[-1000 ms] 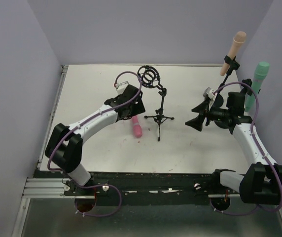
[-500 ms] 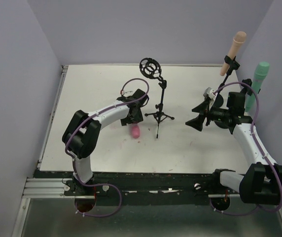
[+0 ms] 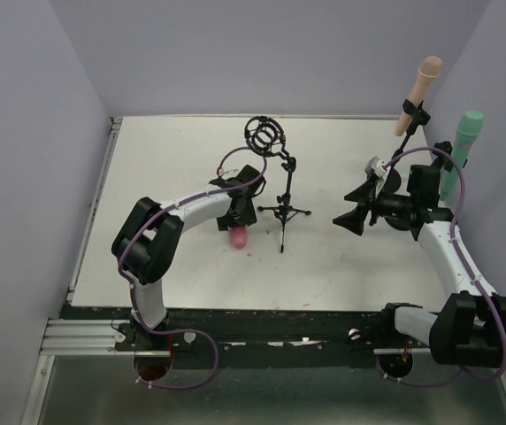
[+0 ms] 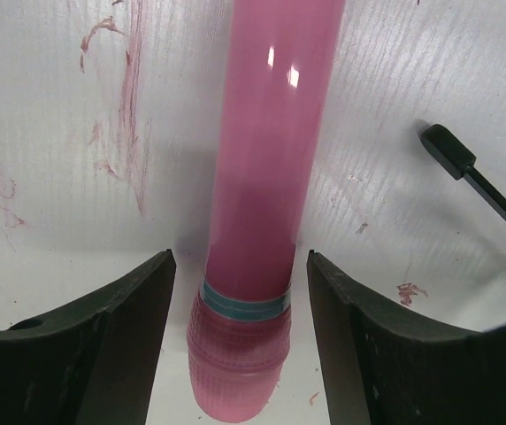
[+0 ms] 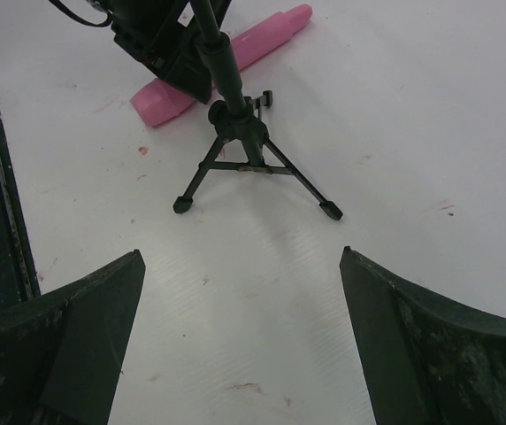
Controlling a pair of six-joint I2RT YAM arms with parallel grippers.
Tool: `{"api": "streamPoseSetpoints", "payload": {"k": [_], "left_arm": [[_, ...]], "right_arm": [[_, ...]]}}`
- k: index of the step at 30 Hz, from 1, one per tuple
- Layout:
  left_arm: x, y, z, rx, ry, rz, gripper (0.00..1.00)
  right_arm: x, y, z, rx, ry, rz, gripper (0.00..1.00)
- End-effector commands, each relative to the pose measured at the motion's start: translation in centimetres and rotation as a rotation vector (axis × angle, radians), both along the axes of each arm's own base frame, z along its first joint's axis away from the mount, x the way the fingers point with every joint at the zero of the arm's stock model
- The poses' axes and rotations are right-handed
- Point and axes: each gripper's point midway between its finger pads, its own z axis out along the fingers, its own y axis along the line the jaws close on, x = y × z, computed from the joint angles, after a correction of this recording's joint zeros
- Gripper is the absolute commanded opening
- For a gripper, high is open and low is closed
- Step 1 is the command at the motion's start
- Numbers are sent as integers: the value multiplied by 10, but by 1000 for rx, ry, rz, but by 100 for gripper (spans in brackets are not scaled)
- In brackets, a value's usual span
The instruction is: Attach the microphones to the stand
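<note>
Now the left claw has come down from the higher spot it held a second ago and sits low over the pink microphone. That microphone lies flat on the table in about the same place as before, just left of the stand. In the wrist view the fingers are spread to either side of the pink barrel near its banded end, with a thin gap on each side, so nothing is pinched yet. I judge the pick-up is one squeeze away. The peach microphone is already clipped up at the far right. The teal microphone stands upright just beside it, its holder hidden behind the right arm, so the pink one looks like the last to mount. The ring mount atop the stand is empty and has rocked a little between pictures. The right claw hangs spread and holds nothing, right of the stand. One tripod leg ends close on the microphone's right, so a careless lift could catch it and tip the stand.
</note>
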Motion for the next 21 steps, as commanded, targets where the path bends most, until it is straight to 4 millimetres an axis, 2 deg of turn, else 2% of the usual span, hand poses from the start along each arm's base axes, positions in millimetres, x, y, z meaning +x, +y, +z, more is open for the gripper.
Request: {"api": "streamPoseSetpoints", "payload": {"k": [1, 6, 12, 13, 15, 18, 20, 21], "left_arm": [[-11, -1, -13, 0, 46, -40, 69], [-26, 3, -21, -5, 79, -101, 71], [-35, 11, -27, 16, 87, -150, 71], [-37, 12, -29, 19, 92, -149, 69], [-40, 14, -30, 21, 97, -160, 53], [-47, 18, -29, 19, 97, -162, 49], [-53, 23, -27, 17, 92, -168, 40], [-56, 23, -22, 6, 82, -176, 39]], "right_arm": [[-3, 1, 2, 12, -14, 20, 100], [-4, 1, 2, 13, -17, 21, 100], [-4, 1, 4, 14, -21, 24, 100], [-4, 1, 4, 14, -20, 24, 100], [-4, 0, 4, 14, -21, 23, 100], [-5, 1, 4, 15, -21, 24, 100], [-5, 1, 5, 16, -22, 24, 100], [-5, 1, 4, 16, -21, 28, 100]]}}
